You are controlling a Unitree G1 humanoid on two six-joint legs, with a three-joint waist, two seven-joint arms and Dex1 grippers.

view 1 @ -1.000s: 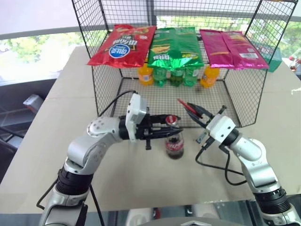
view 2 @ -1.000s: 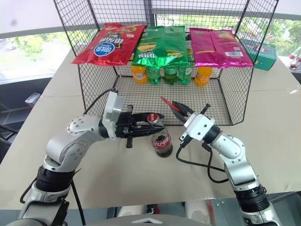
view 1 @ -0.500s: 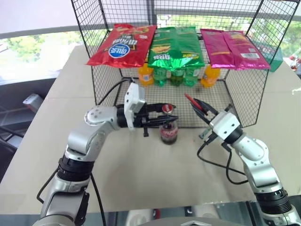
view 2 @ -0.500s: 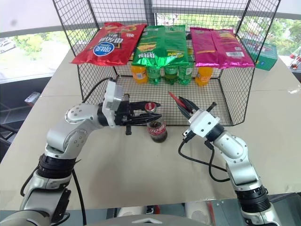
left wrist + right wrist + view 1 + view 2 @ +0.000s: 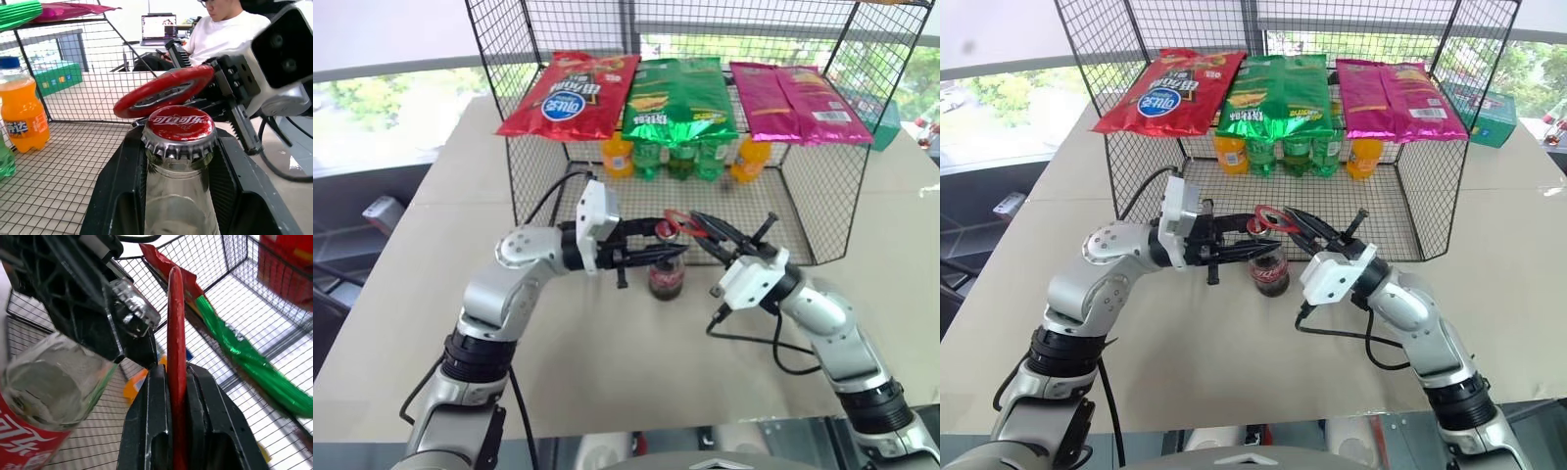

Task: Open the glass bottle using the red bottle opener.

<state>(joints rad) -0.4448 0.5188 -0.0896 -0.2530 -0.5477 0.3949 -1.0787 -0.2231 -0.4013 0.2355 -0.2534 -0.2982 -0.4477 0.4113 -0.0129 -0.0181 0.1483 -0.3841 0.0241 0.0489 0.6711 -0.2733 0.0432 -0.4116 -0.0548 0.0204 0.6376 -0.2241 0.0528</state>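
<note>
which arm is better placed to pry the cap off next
Right. Its gripper already clamps the red bottle opener, whose ring sits just above the cap. The left gripper is busy holding the glass bottle by its neck.

The glass bottle [image 5: 180, 205] is clear, glossy glass under a crimped metal cap [image 5: 179, 131] — red-painted. The red bottle opener [image 5: 164, 90] looks smooth, shiny plastic; the wire rack [image 5: 783, 211] — thin black metal mesh.

Bright, even daylight from the windows [image 5: 391, 108] behind the wire rack [image 5: 548, 147]; glass slightly blown out. Soft, faint shadows on the beige table [image 5: 607, 362]. Head views sharp, mild bowing at edges. Glare on snack bags [image 5: 1283, 93]. Wrist views: near fingers and rack background soft, some motion blur.
</note>
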